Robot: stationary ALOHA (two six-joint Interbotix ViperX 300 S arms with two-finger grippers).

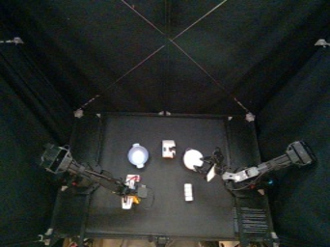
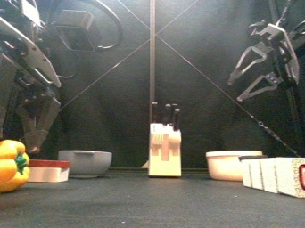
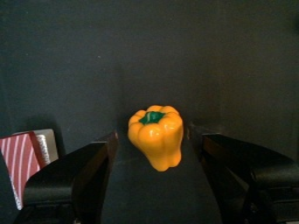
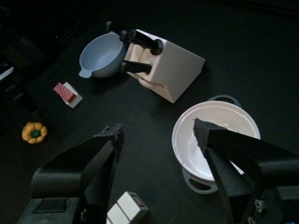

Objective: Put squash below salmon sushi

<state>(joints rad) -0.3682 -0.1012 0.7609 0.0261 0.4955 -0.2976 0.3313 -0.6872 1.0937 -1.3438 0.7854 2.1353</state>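
Observation:
The squash is a small yellow-orange toy pepper with a green stem. It lies on the black table at the front left, close to the salmon sushi, a small red-and-white block. My left gripper is open, with one jaw on each side of the squash, and hangs above the front left of the table. My right gripper is open and empty, raised over the white bowl. The right wrist view also shows the squash and the sushi.
A pale blue bowl, a knife block and the white bowl stand in a row across the table's middle. White rectangular pieces stand at the front right. The table's edges are well away from the squash.

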